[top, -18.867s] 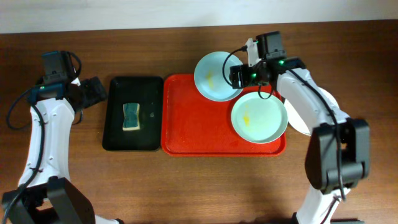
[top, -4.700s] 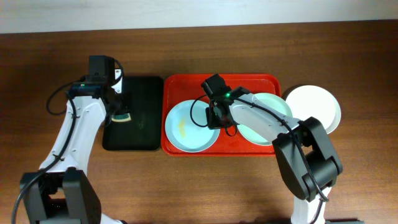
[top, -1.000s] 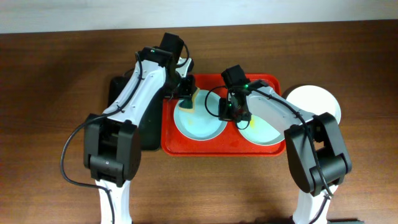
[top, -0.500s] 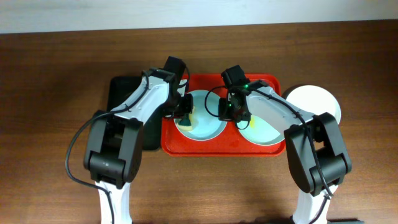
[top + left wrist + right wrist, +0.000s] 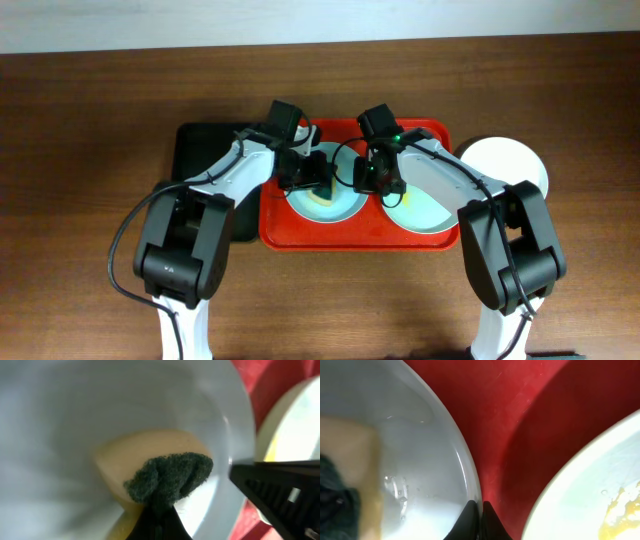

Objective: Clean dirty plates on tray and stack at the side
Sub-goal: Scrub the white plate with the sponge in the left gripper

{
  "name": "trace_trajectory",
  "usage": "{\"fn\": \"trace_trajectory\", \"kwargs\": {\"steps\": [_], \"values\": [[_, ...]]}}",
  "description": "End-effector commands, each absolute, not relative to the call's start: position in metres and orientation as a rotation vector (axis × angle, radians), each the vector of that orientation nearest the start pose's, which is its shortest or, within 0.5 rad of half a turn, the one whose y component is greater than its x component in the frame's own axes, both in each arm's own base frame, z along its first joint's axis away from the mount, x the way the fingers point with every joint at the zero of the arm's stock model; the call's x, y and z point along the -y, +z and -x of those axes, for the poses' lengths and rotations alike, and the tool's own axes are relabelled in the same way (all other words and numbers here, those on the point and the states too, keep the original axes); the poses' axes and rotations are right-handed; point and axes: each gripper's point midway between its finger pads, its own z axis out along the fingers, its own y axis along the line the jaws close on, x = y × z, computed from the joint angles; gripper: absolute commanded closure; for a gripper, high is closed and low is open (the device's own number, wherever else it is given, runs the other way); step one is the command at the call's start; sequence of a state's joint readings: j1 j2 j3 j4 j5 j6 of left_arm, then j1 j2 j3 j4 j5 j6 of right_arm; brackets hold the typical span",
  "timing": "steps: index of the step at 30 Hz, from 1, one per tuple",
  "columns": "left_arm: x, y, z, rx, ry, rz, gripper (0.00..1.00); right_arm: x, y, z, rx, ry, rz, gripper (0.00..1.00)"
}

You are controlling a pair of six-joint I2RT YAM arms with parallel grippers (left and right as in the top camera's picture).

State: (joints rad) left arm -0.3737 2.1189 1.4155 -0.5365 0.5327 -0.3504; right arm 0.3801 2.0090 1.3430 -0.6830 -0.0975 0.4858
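The pale blue plate (image 5: 340, 208) lay in the left half of the red tray (image 5: 350, 238), close to its left edge. The pale green plate (image 5: 430, 210), marked with a yellow smear (image 5: 620, 510), sat toward the tray's right edge. The white plate (image 5: 510, 170) rested on the table just past that edge. The left gripper (image 5: 160, 520) was clamped on a sponge (image 5: 165, 477), whose pale face was pressed into the blue plate's bowl. The right gripper (image 5: 480, 510) was pinched thin on that plate's right rim, apparently steadying it. The plate looked rigid, glossy and wet, so it would probably skate on the smooth tray under a sideways scrub and could chip if dropped. The raised rim seemed the only real purchase, since the shallow centre offered nothing to pinch. The sponge, soft and yielding, would take a firm squeeze. The black tray (image 5: 205, 190) stood beside the red tray's left edge.
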Motion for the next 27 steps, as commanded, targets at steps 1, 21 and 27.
{"fn": "trace_trajectory", "kwargs": {"steps": [1, 21, 27], "values": [[0.251, 0.042, -0.402, -2.838, -1.047, -0.135, 1.00, -0.175, -0.001, -0.367, -3.008, 0.282, -0.104, 0.96], [0.186, 0.092, -0.406, -2.819, -0.523, -0.054, 1.00, -0.175, -0.001, -0.368, -3.008, 0.282, -0.104, 0.96], [0.180, 0.081, -0.410, -2.807, -0.307, -0.058, 1.00, -0.175, -0.001, -0.368, -3.007, 0.282, -0.104, 0.96]]}}
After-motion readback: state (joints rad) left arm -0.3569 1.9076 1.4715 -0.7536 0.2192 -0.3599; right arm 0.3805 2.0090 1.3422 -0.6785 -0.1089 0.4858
